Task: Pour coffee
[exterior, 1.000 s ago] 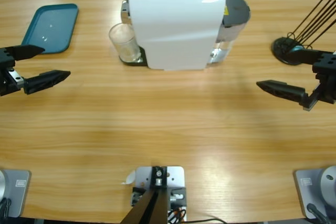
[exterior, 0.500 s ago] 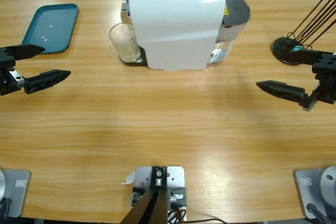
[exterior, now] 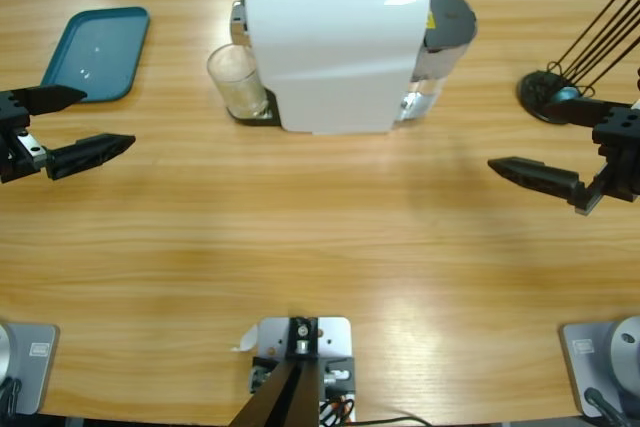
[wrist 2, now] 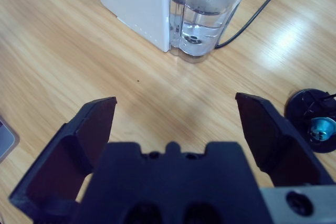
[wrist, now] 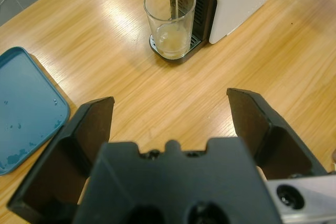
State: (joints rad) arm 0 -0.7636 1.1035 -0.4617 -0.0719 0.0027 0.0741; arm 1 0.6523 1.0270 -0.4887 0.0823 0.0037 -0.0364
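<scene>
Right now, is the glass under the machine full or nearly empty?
Nearly empty: the upright glass holds only a shallow amber coffee layer at its bottom, under the white machine.

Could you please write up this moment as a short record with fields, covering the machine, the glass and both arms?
machine: white coffee machine at the table's far middle, clear water tank at one end
glass: clear glass upright on the machine's drip tray, under the spout
coffee: shallow pale amber layer in the glass bottom
tray: teal tray on the table near the left arm
left end effector: open, holding nothing, aimed at the glass
right end effector: open, holding nothing, facing the tank
capsule stand: black holder with a blue capsule
</scene>
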